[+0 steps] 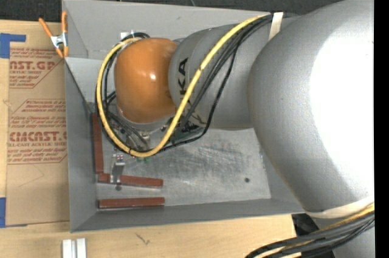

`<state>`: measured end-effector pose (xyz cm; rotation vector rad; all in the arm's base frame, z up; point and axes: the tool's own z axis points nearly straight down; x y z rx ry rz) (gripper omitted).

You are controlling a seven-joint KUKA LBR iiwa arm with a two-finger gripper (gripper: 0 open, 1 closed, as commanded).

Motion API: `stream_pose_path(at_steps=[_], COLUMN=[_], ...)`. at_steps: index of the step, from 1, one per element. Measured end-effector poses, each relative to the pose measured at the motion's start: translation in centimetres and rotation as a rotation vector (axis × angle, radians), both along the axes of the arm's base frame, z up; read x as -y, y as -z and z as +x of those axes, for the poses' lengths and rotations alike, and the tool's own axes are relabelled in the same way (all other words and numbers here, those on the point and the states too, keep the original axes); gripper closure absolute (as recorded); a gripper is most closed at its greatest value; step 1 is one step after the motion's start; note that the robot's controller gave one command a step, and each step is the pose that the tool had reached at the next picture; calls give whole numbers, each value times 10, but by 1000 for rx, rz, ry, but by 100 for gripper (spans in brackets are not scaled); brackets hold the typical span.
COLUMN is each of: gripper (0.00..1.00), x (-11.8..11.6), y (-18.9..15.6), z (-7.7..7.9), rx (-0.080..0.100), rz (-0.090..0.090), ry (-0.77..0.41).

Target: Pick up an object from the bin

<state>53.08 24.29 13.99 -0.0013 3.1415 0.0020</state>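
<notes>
Claw (pixel 118 167) among brown strips (pixel 131 203); arm (pixel 304 99) overshadows bin (pixel 79 147)

Probably a lab, robot arm (pixel 304 99), metal bin (pixel 231 172)

Bulky silver-grey arm (pixel 304 99), glossy orange wrist cover (pixel 143 81); yellow and black cables (pixel 194 84) looped alongside
</notes>
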Motion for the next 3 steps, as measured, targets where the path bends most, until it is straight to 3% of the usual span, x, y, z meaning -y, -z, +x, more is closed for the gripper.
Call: stream_pose_path(at_steps=[1, 2, 3], gripper=[100, 100, 100], x=[51, 51, 34], y=[60, 59, -94], z=[-38, -37, -31], rx=[2, 2, 2], rz=[1, 2, 0], ry=[-12, -12, -127])
